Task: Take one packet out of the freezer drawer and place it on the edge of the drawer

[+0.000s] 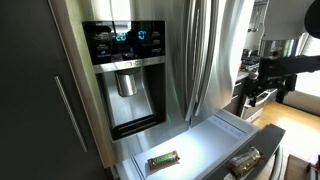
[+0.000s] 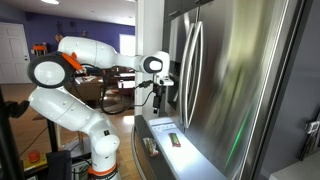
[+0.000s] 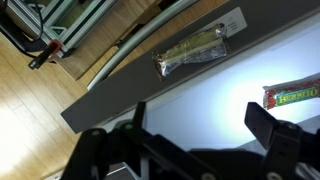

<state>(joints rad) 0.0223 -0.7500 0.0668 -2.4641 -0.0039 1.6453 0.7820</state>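
Stainless-steel fridge doors are filling the background, with the black water dispenser glowing above the open freezer drawer. Up above it, the gripper is hovering, fingers spread wide and gripping nothing. The packet is lying flat on the edge of the drawer, wooden floor beyond. A green packet is sitting inside the bin.
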